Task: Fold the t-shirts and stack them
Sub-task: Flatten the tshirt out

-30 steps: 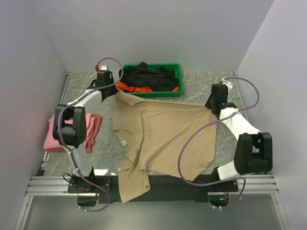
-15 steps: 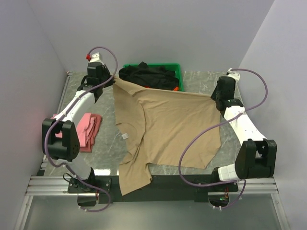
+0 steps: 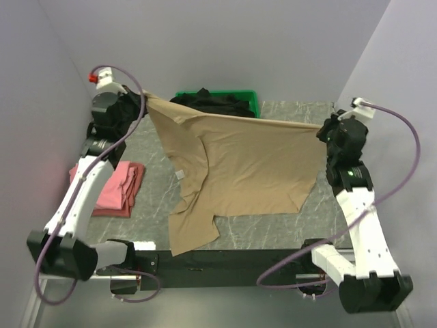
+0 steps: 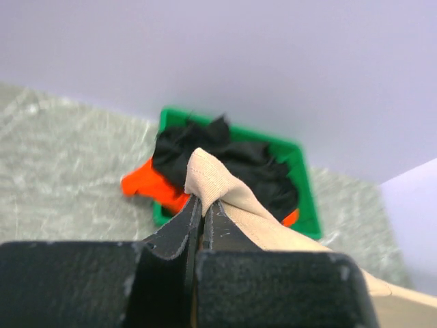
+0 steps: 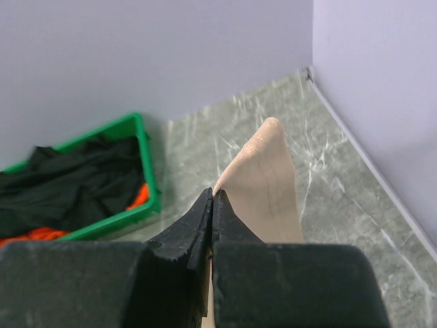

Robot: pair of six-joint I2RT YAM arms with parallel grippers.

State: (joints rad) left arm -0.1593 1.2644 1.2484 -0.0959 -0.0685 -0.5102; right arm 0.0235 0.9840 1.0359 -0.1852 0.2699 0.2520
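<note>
The beige t-shirt (image 3: pixel 239 171) is held stretched between the two arms above the marble-patterned table (image 3: pixel 273 219), its upper edge drawn into a nearly straight line from one gripper to the other. The left gripper (image 3: pixel 141 102) is seen at the far left of the table, and its jaws are pressed together on one corner of the fabric; in the left wrist view a small fold of the beige cloth (image 4: pixel 215 179) is shown pinched between the black fingers (image 4: pixel 179 229). The right gripper (image 3: pixel 321 132) is found at the far right, and its jaws are likewise closed tightly on the opposite corner, a hemmed strip of the shirt (image 5: pixel 263 171) being seen standing up from between its fingertips. The body of the shirt hangs down from this line towards the near side, and its lower left part, with a sleeve, is laid on the table close to the near edge. A folded pink t-shirt (image 3: pixel 113 188) is seen lying flat on the left side of the table, beneath the left arm and apart from the beige one. Behind the held edge, a green tray (image 3: pixel 251 99) is placed against the far wall; a crumpled black t-shirt (image 3: pixel 208 102) is heaped in it, and an orange t-shirt (image 4: pixel 140 183) is partly covered by the black one and spills over the tray's left rim.
</note>
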